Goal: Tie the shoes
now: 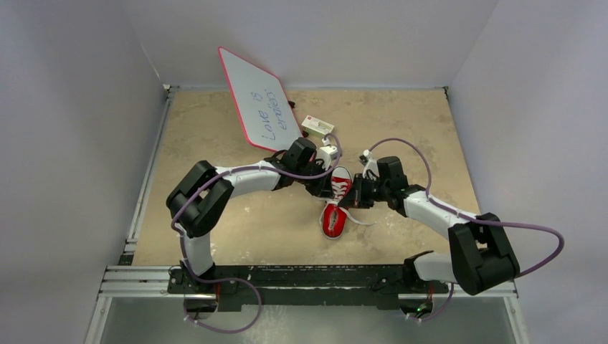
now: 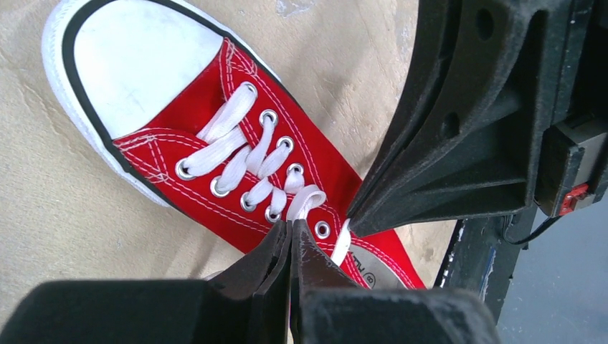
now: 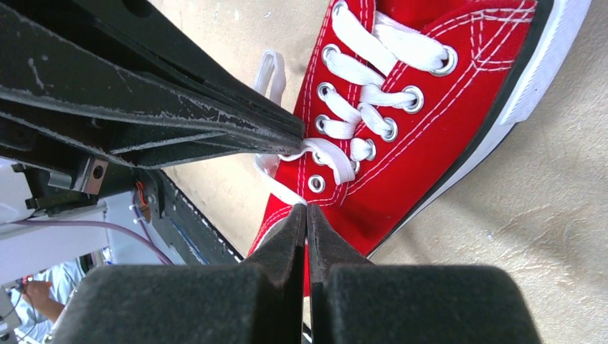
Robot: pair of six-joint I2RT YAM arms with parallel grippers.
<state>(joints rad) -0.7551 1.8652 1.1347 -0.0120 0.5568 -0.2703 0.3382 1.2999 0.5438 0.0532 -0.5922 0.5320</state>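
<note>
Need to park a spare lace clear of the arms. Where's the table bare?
Bare: back right, between white box and right wall; left, between side rail and left arm; front, between sneaker and base rail. Crowded: the middle, where left gripper and right gripper meet at the sneaker, and by the whiteboard.

Tan table (image 1: 215,236), sneaker (image 1: 334,215), whiteboard (image 1: 259,109), white box (image 1: 317,127)

From above and behind the bases we look down on the whole table (image 1: 236,229), far off. Our wrist views look along their own jaws, very near. Both share the upper eyelets of the shoe (image 2: 323,161) just past the jaw tips; the right gripper (image 2: 351,215) shows in the left view, the left gripper (image 3: 301,136) in the right.
</note>
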